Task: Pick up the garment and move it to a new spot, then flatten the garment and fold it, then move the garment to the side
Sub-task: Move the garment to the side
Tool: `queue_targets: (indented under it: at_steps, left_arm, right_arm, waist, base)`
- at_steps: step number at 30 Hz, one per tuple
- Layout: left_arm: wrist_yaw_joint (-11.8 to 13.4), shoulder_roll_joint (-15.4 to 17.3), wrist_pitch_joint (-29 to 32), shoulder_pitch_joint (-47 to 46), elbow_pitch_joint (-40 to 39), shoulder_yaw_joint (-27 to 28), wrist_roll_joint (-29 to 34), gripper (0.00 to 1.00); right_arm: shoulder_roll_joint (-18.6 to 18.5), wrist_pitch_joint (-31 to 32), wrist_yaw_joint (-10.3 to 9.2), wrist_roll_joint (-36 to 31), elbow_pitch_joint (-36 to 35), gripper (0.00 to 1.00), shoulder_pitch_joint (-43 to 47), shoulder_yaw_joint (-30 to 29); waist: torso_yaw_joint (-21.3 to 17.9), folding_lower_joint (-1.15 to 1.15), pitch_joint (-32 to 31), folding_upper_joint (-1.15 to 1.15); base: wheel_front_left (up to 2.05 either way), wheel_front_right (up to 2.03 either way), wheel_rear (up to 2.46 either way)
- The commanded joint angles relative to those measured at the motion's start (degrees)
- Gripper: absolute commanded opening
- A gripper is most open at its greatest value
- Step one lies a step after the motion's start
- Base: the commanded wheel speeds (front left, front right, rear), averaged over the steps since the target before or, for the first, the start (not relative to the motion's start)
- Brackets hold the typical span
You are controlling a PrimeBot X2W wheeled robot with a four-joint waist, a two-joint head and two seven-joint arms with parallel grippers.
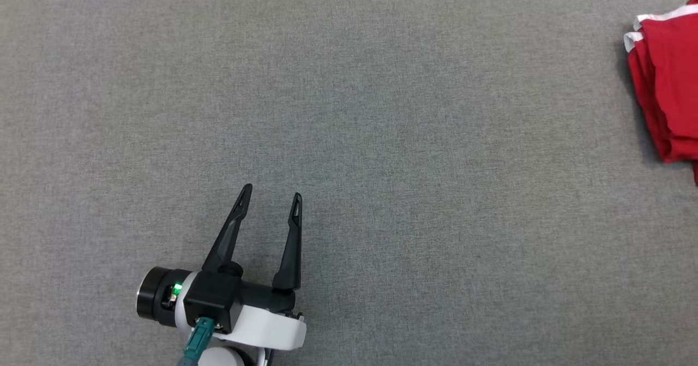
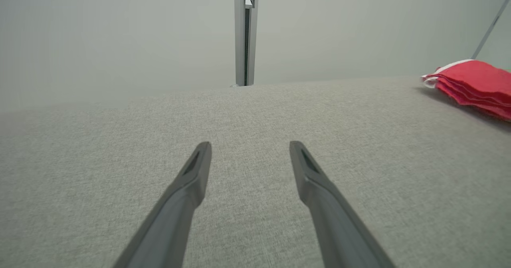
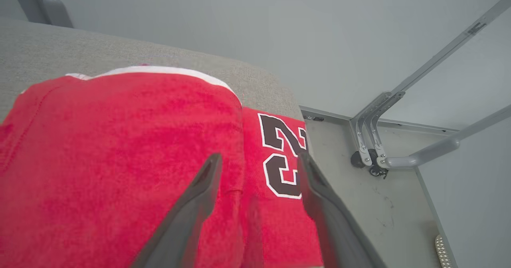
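Note:
The garment (image 1: 668, 82) is a red jersey with white trim, folded into a stack at the right edge of the grey table; the left wrist view catches it (image 2: 471, 84) at the far right. In the right wrist view the garment (image 3: 119, 160) lies close below, a flap with black numerals hanging over the table's edge. My right gripper (image 3: 258, 160) stands just over it with its fingers apart and nothing between them. My left gripper (image 1: 272, 191) hovers open over bare cloth at the lower left, far from the garment, and its spread fingers (image 2: 197, 168) hold nothing.
The table (image 1: 381, 109) is covered in grey fabric. Past its right edge, a metal frame (image 3: 379, 140) stands on the pale floor. A grey post (image 2: 245, 32) rises behind the table's far edge.

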Motion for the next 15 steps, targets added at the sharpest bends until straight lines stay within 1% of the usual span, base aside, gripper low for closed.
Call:
queue_targets:
  at_steps: [1, 3, 5, 6, 8, 10, 13, 15]
  left_arm:
    - [0.29, 0.20, -0.10, -0.60, 0.14, -0.13, -0.13, 1.00]
    - [0.33, 0.20, -0.10, -0.12, 0.41, -0.17, -0.55, 1.00]
    - [0.78, 0.22, -0.10, 0.78, 0.67, 0.34, -1.24, 1.00]
    - [1.28, 0.21, -0.10, 1.85, 0.72, 1.14, -2.34, 1.00]
    - [1.62, 0.20, -0.10, 2.87, 0.76, 2.03, -3.40, 1.00]
    - [1.86, 0.20, -0.10, 4.28, 0.24, 3.24, -5.34, 1.00]
    - [2.08, 0.23, -0.09, 6.72, 0.88, 5.24, -7.40, 1.00]
    - [2.35, 0.19, -0.10, 8.15, 0.83, 6.63, -8.19, 1.00]
  right_arm:
    - [1.38, -2.62, -0.13, -1.94, 2.36, 1.00, -0.64, 0.09]
    - [3.72, -6.12, -0.13, -4.54, 5.65, 1.00, -0.97, 0.30]
    - [7.26, -8.85, -0.13, -7.27, 8.85, 1.00, -0.79, 0.29]
    - [11.74, -10.20, -0.13, -9.06, 10.41, 1.00, 0.98, 0.11]
    - [15.24, -10.80, -0.13, -10.46, 10.59, 1.00, 3.17, -0.74]
    - [18.06, -10.86, -0.14, -12.67, 7.55, 1.00, 4.75, -3.99]
    - [23.40, -10.77, -0.13, -15.18, 2.28, 1.00, 13.04, -11.20]
    - [26.24, -10.76, -0.13, -18.80, -1.63, 1.00, 17.67, -16.24]
  waist:
    - [-0.06, 0.00, -0.82, 0.00]
    - [-0.18, 0.00, -2.11, 0.00]
    - [-0.45, 0.00, -4.05, 0.00]
    - [-0.85, 0.00, -6.37, 0.00]
    - [-1.10, 0.00, -8.97, 0.00]
    - [-1.37, 0.00, -11.42, 0.00]
    - [-1.83, 0.00, -14.79, 0.00]
    - [-2.22, 0.00, -16.94, 0.00]
  base:
    - [0.00, 0.00, 0.00]
    - [0.00, 0.00, 0.00]
    - [0.00, 0.00, 0.00]
    - [0.00, 0.00, 0.00]
    - [0.00, 0.00, 0.00]
    - [0.00, 0.00, 0.00]
    - [0.00, 0.00, 0.00]
    - [0.00, 0.00, 0.00]
